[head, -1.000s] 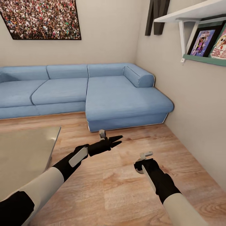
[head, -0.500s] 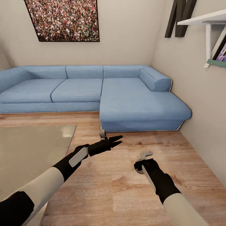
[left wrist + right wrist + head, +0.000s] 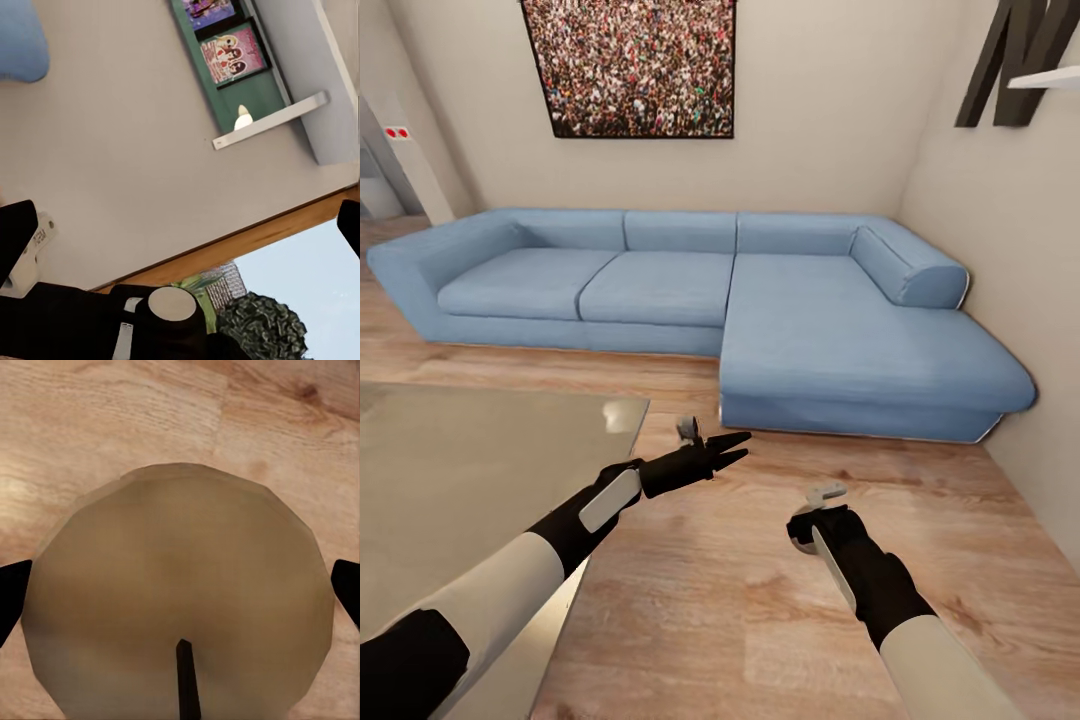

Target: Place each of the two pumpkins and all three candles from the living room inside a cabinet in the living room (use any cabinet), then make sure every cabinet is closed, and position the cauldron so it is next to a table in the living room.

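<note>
Head view: a carrying step is judged in hand. The left end effector (image 3: 732,447) is held parted and empty over wood floor (image 3: 760,600); the bench (image 3: 450,470) edge lies close, with open floor toward the sofa (image 3: 840,340).

Left wrist view: a wall shelf (image 3: 270,120) is shown.

Right wrist view: a candle (image 3: 180,607) is gripped between the right end effector's fingertips (image 3: 11,592); a cabinet must next be found.

Blue sofa (image 3: 760,290), glossy grey table (image 3: 450,470), tan candle (image 3: 180,607), wood-grain floor (image 3: 760,620).
</note>
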Controlling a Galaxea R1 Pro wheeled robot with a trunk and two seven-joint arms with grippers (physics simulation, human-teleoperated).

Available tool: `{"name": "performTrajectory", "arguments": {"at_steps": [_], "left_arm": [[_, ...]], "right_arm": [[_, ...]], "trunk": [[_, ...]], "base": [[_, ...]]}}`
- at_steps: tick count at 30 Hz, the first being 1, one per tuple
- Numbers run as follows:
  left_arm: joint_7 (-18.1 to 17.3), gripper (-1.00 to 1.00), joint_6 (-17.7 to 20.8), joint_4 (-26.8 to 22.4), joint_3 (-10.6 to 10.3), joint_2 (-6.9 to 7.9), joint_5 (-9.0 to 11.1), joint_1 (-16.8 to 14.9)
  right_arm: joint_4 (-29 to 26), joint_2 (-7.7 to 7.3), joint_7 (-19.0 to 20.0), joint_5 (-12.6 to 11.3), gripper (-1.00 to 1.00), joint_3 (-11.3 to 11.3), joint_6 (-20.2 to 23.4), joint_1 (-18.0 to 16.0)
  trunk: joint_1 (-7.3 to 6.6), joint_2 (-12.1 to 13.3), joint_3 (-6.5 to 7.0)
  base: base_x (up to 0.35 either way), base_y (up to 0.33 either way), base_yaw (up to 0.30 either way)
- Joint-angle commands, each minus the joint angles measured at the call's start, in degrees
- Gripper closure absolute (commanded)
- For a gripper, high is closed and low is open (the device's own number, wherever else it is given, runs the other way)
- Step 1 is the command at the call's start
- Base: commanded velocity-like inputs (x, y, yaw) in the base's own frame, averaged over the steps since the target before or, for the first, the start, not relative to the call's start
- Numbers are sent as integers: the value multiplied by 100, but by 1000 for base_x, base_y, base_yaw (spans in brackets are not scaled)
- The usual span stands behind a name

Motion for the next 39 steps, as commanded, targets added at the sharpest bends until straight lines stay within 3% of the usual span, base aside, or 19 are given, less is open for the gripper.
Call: {"name": "performTrajectory", "arguments": {"at_steps": [1, 39], "left_arm": [[0, -100, 0, 0, 0, 0, -1, 1], [0, -100, 0, 8, 0, 0, 0, -1]], "right_arm": [[0, 0, -3, 7, 100, -2, 1, 0], [52, 2, -4, 7, 100, 4, -22, 0]], "trunk": [[-23, 42, 18], [-857, 1566, 701]], "base": [[0, 0, 284], [0, 0, 284]]}}
